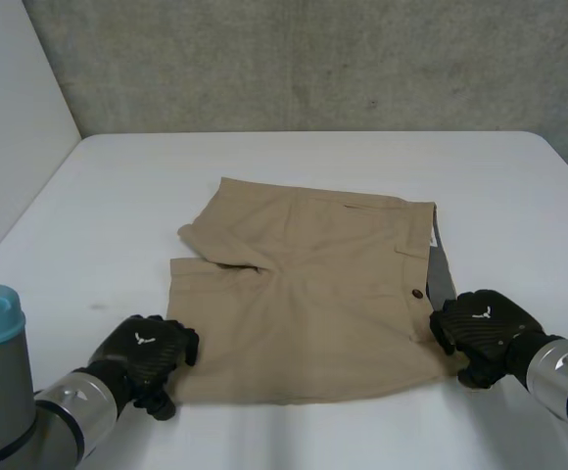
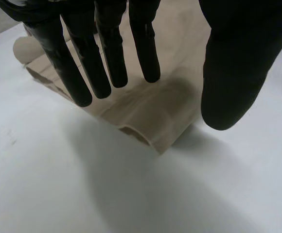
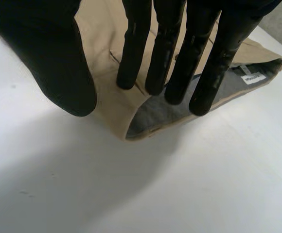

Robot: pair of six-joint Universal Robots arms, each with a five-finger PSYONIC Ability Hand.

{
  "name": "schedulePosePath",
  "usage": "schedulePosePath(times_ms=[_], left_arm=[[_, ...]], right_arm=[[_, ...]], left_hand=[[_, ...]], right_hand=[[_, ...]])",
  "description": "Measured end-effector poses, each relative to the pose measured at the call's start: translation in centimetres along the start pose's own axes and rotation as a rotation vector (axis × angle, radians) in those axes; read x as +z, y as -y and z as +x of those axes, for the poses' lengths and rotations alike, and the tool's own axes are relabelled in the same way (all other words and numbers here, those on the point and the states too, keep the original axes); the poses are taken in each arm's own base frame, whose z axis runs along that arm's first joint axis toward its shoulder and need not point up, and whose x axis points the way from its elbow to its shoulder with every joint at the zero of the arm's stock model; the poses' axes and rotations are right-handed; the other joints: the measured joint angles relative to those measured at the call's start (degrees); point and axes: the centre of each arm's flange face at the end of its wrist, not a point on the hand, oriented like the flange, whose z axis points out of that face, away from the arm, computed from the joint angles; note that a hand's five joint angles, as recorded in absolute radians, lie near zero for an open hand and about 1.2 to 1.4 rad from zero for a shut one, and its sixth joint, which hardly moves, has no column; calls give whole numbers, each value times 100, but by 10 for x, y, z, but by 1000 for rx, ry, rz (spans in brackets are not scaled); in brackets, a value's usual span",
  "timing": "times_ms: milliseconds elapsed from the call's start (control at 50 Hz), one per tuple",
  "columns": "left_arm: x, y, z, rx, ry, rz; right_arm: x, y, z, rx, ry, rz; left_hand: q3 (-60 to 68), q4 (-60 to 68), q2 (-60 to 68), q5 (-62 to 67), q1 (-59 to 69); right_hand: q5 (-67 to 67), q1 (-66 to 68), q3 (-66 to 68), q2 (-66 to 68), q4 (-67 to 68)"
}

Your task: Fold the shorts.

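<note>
Head view: khaki shorts [image 1: 304, 304] lay flat on the white table [image 1: 294, 157], with the left hand [image 1: 147, 357] at the near hem corner and the right hand [image 1: 480, 333] at the near waistband corner. Left wrist view: fingers straight, thumb spread wide over the hem corner [image 2: 153, 131], prob. not touching, nothing held. Right wrist view: narrower spread over the waistband corner [image 3: 131, 121], where grey lining [image 3: 155, 111] gaped, so a pinch there could catch only the top layer & skew the fold.
</note>
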Motion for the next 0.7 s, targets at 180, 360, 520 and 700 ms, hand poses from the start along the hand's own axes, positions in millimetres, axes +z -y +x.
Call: schedulePosePath(times_ms=[180,360,520,700], left_arm=[[12,-10,1,-5,14,-30],[14,-13,5,10,13,-32],[15,-11,3,18,44,-10],[21,-10,1,22,55,3]], right_arm=[[4,-2,1,5,-14,9],[0,-1,4,41,-32,5],[-5,1,7,50,-48,16],[-8,4,5,44,-30,47]], left_hand=[[445,427,446,423,417],[992,971,993,971,656],[2000,1990,2011,1989,1510],[3315,3340,3353,3185,2792]], right_hand=[[1467,955,1552,1502,1594],[1467,956,1552,1502,1594],[1417,925,1464,1404,1458],[-598,-654,-831,-792,-816]])
